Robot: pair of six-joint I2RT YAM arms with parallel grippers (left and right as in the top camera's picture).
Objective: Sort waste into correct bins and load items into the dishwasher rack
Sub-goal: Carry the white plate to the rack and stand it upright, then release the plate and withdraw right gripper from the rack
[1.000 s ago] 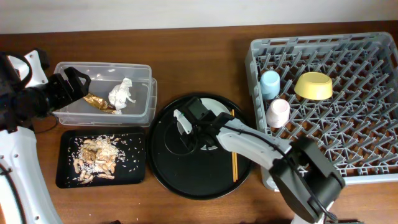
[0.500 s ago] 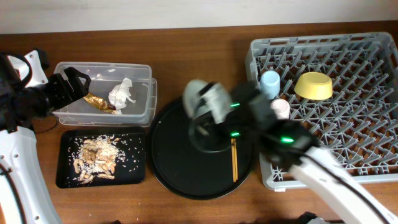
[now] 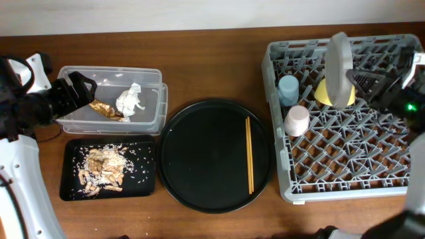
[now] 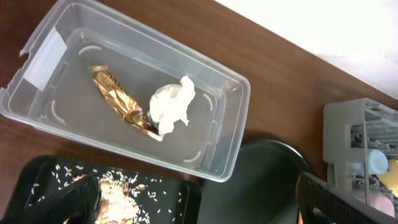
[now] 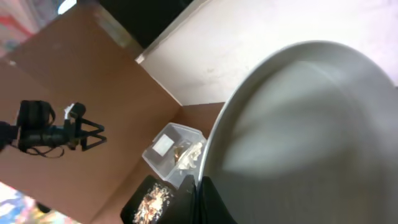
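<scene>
My right gripper [image 3: 355, 79] is shut on the pale plate [image 3: 337, 63] and holds it on edge above the grey rack [image 3: 345, 166]; the plate [image 5: 311, 137] fills the right half of the right wrist view, its rim pinched between the fingers [image 5: 214, 202]. In the rack are the blue cup [image 3: 288, 89], the pink cup [image 3: 297, 121] and the yellow bowl [image 3: 350, 99], which is partly behind the plate. The chopsticks [image 3: 250, 154] lie on the round black tray [image 3: 199, 166]. My left gripper [image 3: 83, 89] is open and empty above the clear tub [image 3: 154, 79], which holds the tissue [image 3: 130, 99] and the wrapper [image 3: 106, 109].
The flat black tray [image 3: 70, 149] in front of the tub holds the food scraps [image 3: 105, 166] and scattered rice. In the left wrist view the tub [image 4: 230, 118], tissue [image 4: 171, 109] and wrapper [image 4: 118, 96] lie below. The wall runs along the table's far edge.
My right arm has lifted the plate off the round black tray, carried it right over the rack and turned it on edge. The left arm has not moved.
</scene>
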